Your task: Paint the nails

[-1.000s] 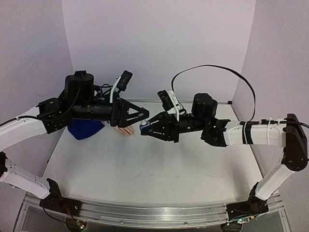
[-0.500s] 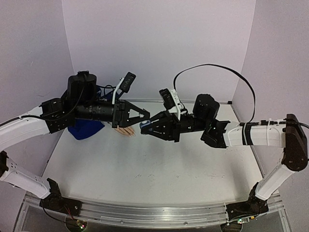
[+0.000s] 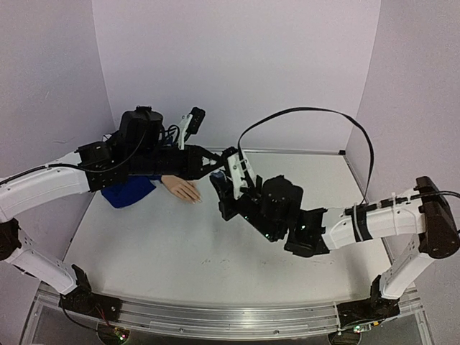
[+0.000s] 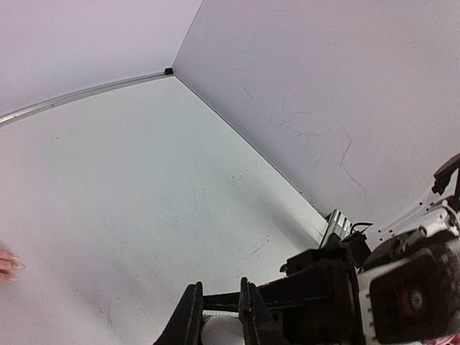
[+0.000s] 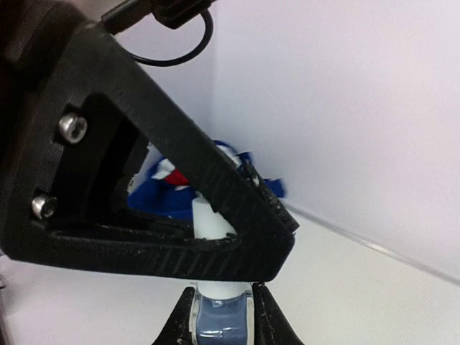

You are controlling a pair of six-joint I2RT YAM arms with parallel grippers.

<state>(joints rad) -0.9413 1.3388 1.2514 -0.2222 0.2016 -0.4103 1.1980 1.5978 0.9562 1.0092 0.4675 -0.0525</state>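
Entry, two claws and their holdings. My right claw (image 5: 223, 307): clamped on the blue base of the small polish bottle (image 5: 223, 327), carried above the surface (image 3: 215, 251). My left claw (image 4: 219, 316): drawn together on the bottle's white cap (image 5: 205, 215), which sits on the neck. The nails (image 3: 195, 198): on the peach mannequin hand (image 3: 183, 188), lying on the surface and protruding from a blue, red and white sleeve (image 3: 128, 192), just left of my claws and apart from them; unpainted as far as I can tell. Step, by my reckoning: uncapping. Next move calls for a twist of the cap against a firmly held base, then a straight lift.
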